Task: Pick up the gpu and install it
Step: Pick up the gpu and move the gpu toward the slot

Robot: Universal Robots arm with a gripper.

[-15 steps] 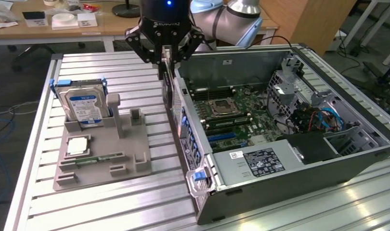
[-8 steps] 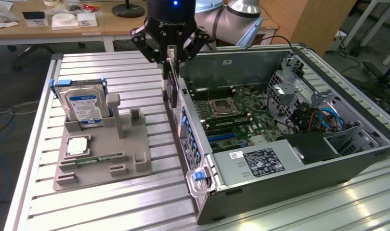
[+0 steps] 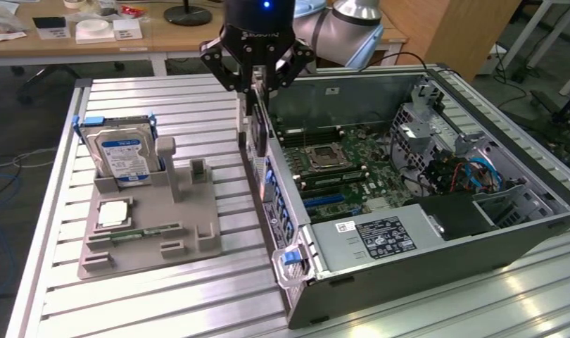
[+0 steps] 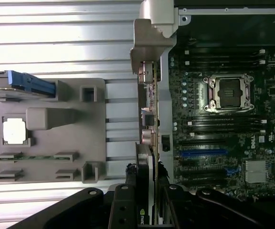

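**Card held edge-on over the rear wall of the open case**

In the exterior view the end effector sits near 12 o'clock of the scene, clenched on the gpu. The card hangs straight down from the fingers, thin and dark, seen edge-on. Its lower end is level with the top of the computer case's rear wall and just beside it; I cannot tell whether the two touch.

The case lies on its side on the ribbed metal worktop, open upward, at 3 to 4 o'clock of the card. Its motherboard is exposed, with the processor socket uncovered and the blue slots at about 5 o'clock of the socket.

At 8 o'clock of the card stands the grey holder. A hard drive with a blue-white label stands upright at its 11 o'clock corner.

In the wrist view the card runs out between the two dark fingers, above the case's rear wall.
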